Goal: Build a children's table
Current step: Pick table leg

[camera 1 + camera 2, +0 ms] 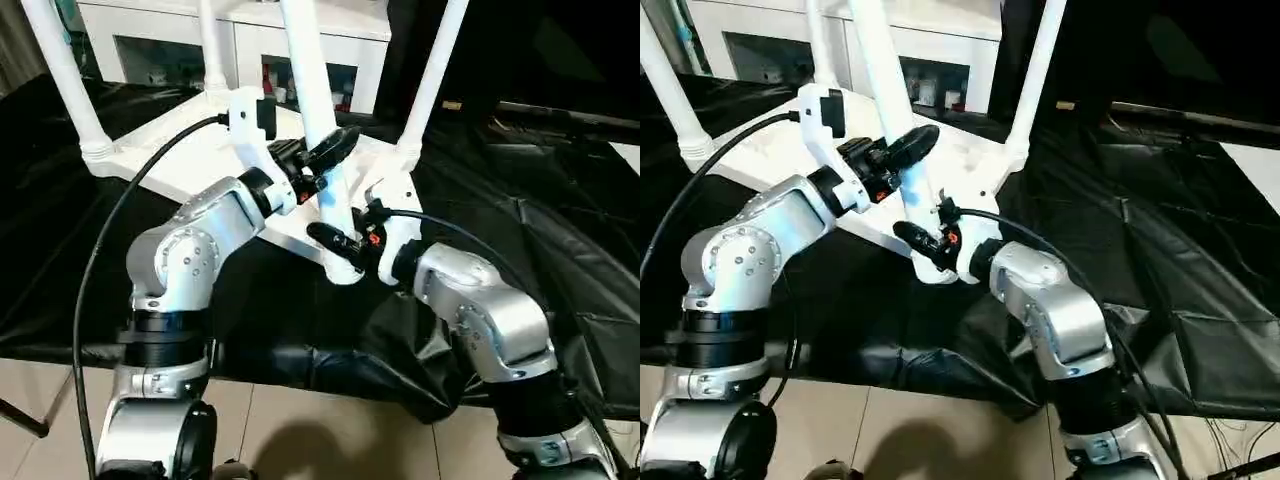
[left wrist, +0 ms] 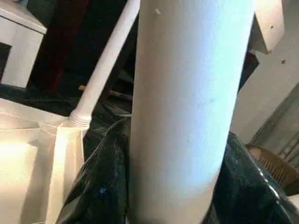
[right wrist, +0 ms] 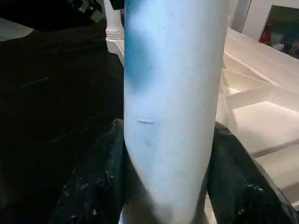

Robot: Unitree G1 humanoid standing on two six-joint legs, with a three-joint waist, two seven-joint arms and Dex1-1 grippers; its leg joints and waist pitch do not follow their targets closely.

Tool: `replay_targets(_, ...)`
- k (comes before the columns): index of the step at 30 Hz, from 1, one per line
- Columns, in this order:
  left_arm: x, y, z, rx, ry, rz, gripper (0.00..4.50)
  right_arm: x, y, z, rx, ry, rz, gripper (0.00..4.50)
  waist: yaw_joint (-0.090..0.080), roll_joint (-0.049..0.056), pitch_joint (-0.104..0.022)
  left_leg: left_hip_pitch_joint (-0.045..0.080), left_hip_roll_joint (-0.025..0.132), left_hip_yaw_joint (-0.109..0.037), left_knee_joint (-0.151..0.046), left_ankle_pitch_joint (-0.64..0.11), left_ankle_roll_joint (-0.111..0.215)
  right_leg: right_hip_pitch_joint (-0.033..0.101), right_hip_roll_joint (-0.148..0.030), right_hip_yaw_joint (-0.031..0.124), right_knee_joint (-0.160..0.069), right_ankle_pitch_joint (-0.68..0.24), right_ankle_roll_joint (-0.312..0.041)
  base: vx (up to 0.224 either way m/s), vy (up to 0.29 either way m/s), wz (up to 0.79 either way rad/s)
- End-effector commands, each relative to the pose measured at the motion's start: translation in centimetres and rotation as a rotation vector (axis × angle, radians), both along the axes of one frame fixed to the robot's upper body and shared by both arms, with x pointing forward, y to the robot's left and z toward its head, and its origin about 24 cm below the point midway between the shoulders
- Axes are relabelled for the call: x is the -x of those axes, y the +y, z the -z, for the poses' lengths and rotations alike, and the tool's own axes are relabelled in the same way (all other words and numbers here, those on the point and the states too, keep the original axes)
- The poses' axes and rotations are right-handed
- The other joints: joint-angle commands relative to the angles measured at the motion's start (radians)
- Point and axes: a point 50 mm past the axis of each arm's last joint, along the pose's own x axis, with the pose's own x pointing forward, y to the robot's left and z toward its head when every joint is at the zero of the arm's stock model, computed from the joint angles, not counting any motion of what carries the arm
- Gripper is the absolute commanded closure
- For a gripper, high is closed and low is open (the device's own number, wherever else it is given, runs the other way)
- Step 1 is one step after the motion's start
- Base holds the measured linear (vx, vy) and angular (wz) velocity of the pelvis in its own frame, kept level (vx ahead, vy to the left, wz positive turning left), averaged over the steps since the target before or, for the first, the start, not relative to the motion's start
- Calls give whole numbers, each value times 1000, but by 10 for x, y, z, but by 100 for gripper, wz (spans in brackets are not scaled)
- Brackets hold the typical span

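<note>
The children's table lies upside down, its white ribbed tabletop (image 1: pixel 190 150) flat on the black sheet. Three white legs (image 1: pixel 65 70) (image 1: pixel 212 45) (image 1: pixel 430 80) stand in the left, far and right corner sockets. The near leg (image 1: pixel 305 60) rises from the front corner. My left gripper (image 1: pixel 322 165) is shut on this leg partway up. My right gripper (image 1: pixel 345 240) is shut on it lower, just above the socket. In the left wrist view the leg (image 2: pixel 187 93) sits tight between black fingers (image 2: pixel 103 186). The right wrist view shows the leg (image 3: pixel 173 93) between fingers (image 3: pixel 238 182).
A white cabinet with glass doors (image 1: pixel 240 40) stands behind the work table. The black sheet (image 1: pixel 530 230) lies wrinkled to the right and hangs over the front edge above the tiled floor (image 1: pixel 300 430). A black cable (image 1: pixel 110 220) loops off my left arm.
</note>
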Motion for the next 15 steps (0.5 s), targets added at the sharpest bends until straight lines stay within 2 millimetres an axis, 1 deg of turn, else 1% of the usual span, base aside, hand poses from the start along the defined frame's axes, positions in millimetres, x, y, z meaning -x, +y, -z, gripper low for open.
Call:
replay_targets(1,1,1,2,-15,13,-9,252,-4,-5,-8,-2,-56,39,262,-2,22,-75,23,22,-10,-74,-214,-80,47,-47,33,-71,-125,-137,0,0,0)
replay_targets(4,1,2,1,-14,12,-1,261,-5,-4,-10,-3,-63,37,262,-2,23,-75,24,22,-9,-74,-214,-79,46,-47,33,-72,-127,-137,0,0,0)
replay_targets(5,1,3,0,-10,7,21,262,-6,-4,-13,-38,-64,21,206,-2,22,-75,24,22,-9,-74,-216,-78,46,-48,33,-72,-129,-138,0,0,0)
replay_targets(6,1,4,0,-11,3,27,262,-6,-4,-14,-52,-60,14,192,-3,23,-75,23,21,-9,-75,-217,-79,46,-47,33,-71,-132,-138,0,0,0)
replay_targets(9,4,4,-4,-18,-25,98,262,-5,-7,-17,-93,-18,-52,186,-3,21,-74,26,22,-8,-76,-229,-73,45,-46,33,-72,-148,-137,0,0,0)
replay_targets(10,4,4,-4,-18,-25,98,263,-5,-7,-17,-93,-18,-52,173,-3,22,-74,26,22,-9,-76,-230,-73,45,-46,32,-71,-149,-138,0,0,0)
replay_targets(11,5,4,-5,-20,-32,135,264,-4,-8,-18,-91,-9,-84,159,-4,20,-73,25,23,-8,-76,-227,-74,44,-47,33,-72,-145,-140,0,0,0)
replay_targets(13,9,6,-7,-45,-55,217,265,-3,-14,-22,-98,35,-152,151,0,20,-75,27,21,-8,-75,-213,-67,47,-46,32,-69,-138,-143,0,0,0)
replay_targets(15,10,7,-9,-48,-63,261,265,-3,-17,-24,-98,57,-180,141,0,21,-74,25,22,-7,-75,-203,-67,46,-45,33,-68,-124,-147,0,0,0)
